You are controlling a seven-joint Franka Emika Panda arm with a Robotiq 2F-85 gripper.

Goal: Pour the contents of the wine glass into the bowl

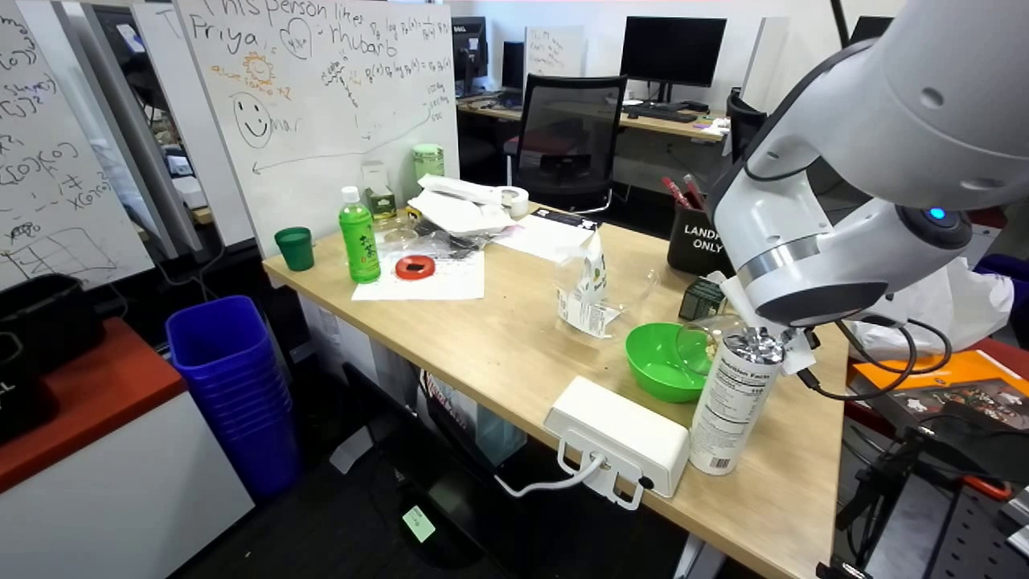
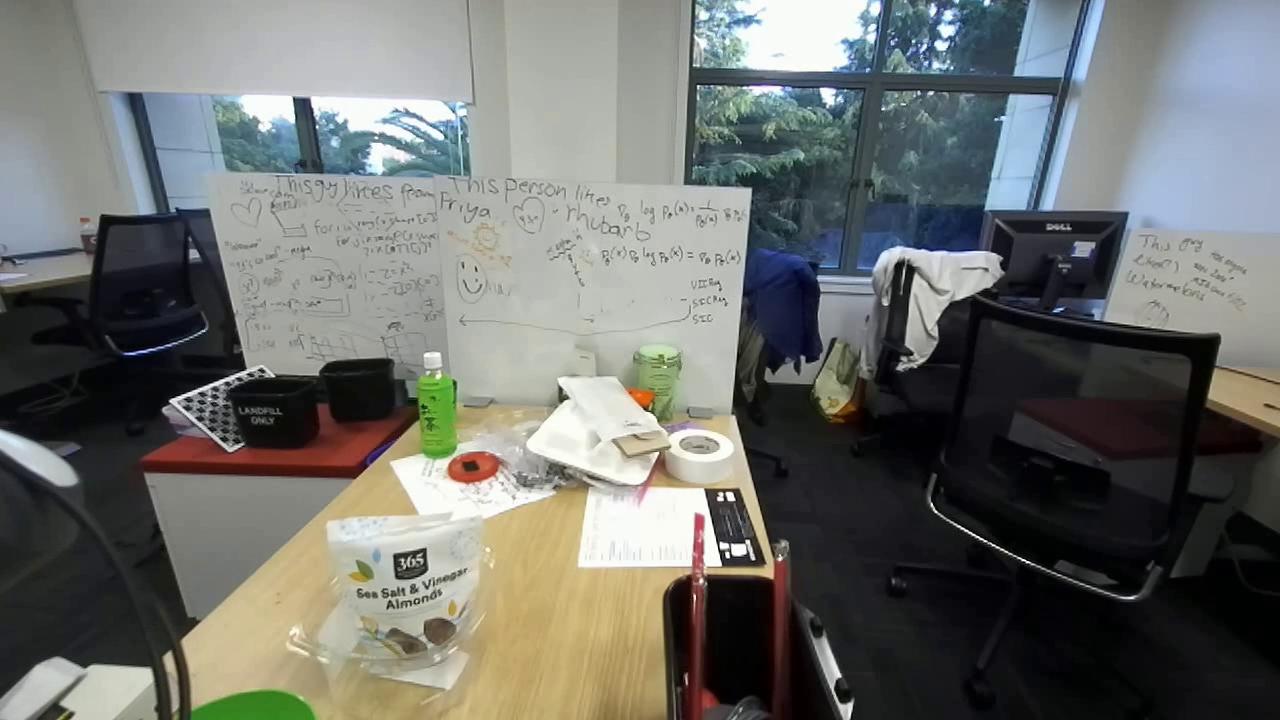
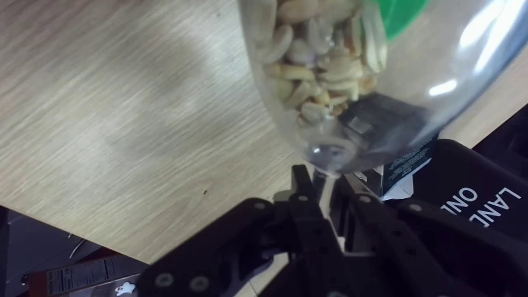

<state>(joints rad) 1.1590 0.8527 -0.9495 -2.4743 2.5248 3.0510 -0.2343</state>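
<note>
While the gripper [image 3: 324,180] pinches the stem of the tilted wine glass [image 3: 396,78], its jaws nearly together, the nuts [image 3: 326,66] lie loose in the glass. Bowl [image 1: 653,354] is on the tabletop [image 1: 506,330]; in an exterior view the glass overlaps it, no nuts visible inside.

Risks, my guess: thin, smooth stem may twist between the fingers [image 3: 302,181], rolling the glass and throwing nuts sideways. Tipping before the mouth is truly over the bowl would scatter them beside it. Tall can [image 1: 735,406] stands near the bowl; a wide swing of the arm [image 1: 876,137] might topple it. Glass rim bumping the bowl could shove it.

Hard to read: glass mouth, cut off at top of wrist view. Height above the bowl, can't tell. Fingers, lost behind the can in an exterior view. Only a sliver of bowl [image 2: 255,706] at the bottom edge in an exterior view.
</note>
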